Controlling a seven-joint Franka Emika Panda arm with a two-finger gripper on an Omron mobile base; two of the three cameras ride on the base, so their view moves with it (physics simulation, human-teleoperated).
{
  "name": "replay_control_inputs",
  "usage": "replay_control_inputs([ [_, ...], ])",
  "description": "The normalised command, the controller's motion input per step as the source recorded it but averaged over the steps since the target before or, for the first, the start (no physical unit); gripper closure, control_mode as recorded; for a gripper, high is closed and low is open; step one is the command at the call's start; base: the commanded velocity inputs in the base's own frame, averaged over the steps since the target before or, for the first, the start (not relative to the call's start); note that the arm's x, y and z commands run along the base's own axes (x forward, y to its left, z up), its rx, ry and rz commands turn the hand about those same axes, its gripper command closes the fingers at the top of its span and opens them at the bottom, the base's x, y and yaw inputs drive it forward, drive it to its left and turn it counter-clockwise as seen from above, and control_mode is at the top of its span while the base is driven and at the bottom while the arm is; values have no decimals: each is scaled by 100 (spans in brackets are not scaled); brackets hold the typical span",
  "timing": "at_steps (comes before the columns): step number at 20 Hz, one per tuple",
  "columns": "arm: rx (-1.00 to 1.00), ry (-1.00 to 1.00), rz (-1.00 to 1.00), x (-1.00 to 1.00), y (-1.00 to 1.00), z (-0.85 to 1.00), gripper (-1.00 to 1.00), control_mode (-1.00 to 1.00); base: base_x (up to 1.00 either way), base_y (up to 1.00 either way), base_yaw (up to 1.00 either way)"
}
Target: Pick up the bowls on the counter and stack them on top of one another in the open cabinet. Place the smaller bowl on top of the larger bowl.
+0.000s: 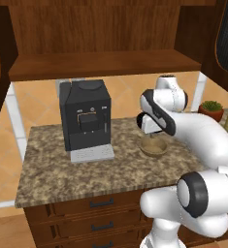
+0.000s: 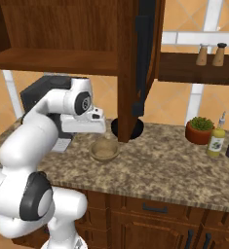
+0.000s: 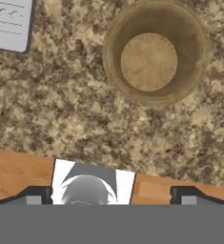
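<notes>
Tool (image 3: 111,195) hangs above the tabletop (image 3: 61,109), pointing straight down. Its two dark fingertips (image 3: 35,194) stand wide apart at the bottom of the hand view; nothing between them, nothing touched.

Just ahead of the tool and somewhat off to one side in the hand view: the smaller bowl (image 3: 154,53), tan, upright, sitting on the granite. In the left base view the same bowl (image 1: 153,147) lies below and slightly beyond the wrist.

Step in hand, as I judge it: line up over the tan bowl for a rim grasp. To do it well, shift the tool forward until one finger sits inside the wall and the other outside, then descend straight; a centred drop would only straddle empty air or strike the rim.

Beyond the bowl: part of a black round shape (image 2: 117,129) behind the cabinet post, likely the larger bowl. A coffee machine (image 1: 85,116) stands beside.

Farthest, above: the open cabinet (image 1: 105,63), shelf bare. Order matters; the black one probably ought to go in first.
</notes>
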Motion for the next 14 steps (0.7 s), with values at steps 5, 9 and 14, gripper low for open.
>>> replay_control_inputs([
  [5,-12,4,20,49,-8,-93,-100,-100,0,0,0],
  [9,-15,0,22,36,3,-61,-100,-100,0,0,0],
  [14,-5,-4,27,16,1,-54,-100,-100,0,0,0],
])
